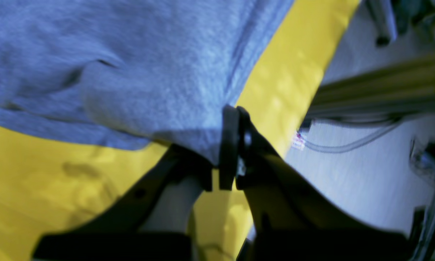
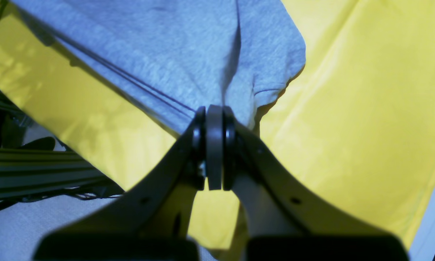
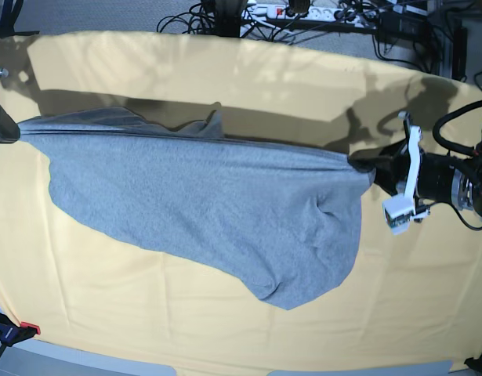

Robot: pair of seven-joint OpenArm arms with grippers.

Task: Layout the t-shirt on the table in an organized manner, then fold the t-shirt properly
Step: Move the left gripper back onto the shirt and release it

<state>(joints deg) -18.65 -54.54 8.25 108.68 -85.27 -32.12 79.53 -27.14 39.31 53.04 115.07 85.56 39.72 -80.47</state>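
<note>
The near strip of the table (image 3: 225, 337) is bare yellow cloth, and just beyond it hangs the lowest part of the t-shirt (image 3: 225, 211), a rounded grey lobe sagging toward the front edge. The shirt is stretched across the middle of the table between the two arms, its upper edge pulled into a fairly taut line from one side to the other, with the plain grey side showing and no lettering visible. The left gripper (image 1: 232, 145) is pinched tight on a fold of fabric at the shirt's edge, and the right gripper (image 2: 214, 145) is likewise clamped on a bunched corner, a hem seam running away from it. This looks like the spreading stage, with folding not yet begun. To do it well, I would judge that both arms should keep even tension and equal height, carry the shirt so the sagging lobe drags flat instead of doubling under, and lower it square to the table edge before letting go. Uneven pull risks a twist near the bunched cloth beside the left gripper. At the far side of the shirt a small peak of fabric stands up above the taut edge, and beyond the table lie cables (image 3: 248, 16) and a power strip (image 3: 303, 11). No containers are in view, so nothing is held in one.
</note>
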